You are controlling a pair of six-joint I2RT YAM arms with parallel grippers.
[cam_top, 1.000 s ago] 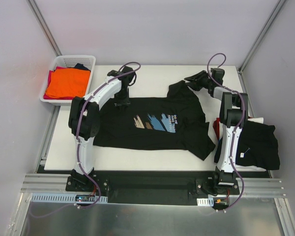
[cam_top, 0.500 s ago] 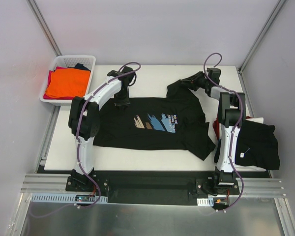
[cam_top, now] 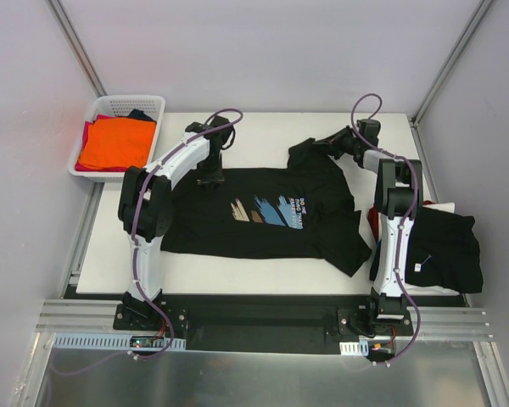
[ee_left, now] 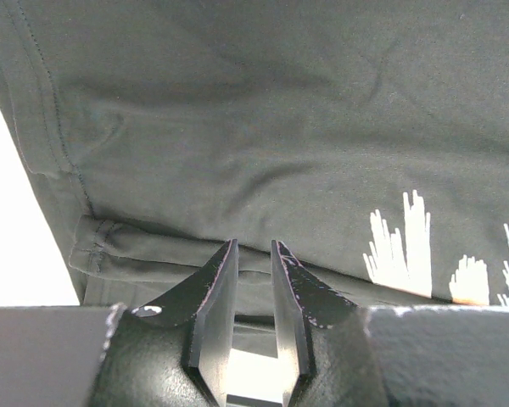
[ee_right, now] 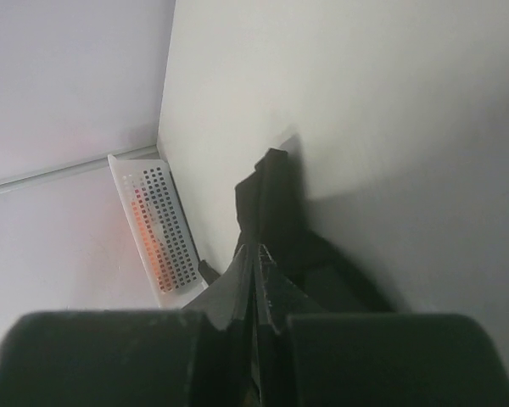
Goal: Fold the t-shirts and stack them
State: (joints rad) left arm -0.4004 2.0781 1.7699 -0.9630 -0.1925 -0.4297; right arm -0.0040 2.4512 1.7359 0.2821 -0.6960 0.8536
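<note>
Right gripper point(ee_right: 256, 252) clamping shut on sleeve point(ee_right: 270, 182) of printed t-shirt point(cam_top: 263, 212), probably for spreading it flat; left gripper point(ee_left: 253, 248) sitting at hem point(ee_left: 136, 254) just ahead, jaws narrowly apart, grip unclear.

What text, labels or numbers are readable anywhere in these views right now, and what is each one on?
White lettering beside the brush-stroke print on the spread black t-shirt: a few short lines, too small to read.
White tag on the folded black shirt at the right: too small to read.
Wrist views: no lettering visible.
</note>
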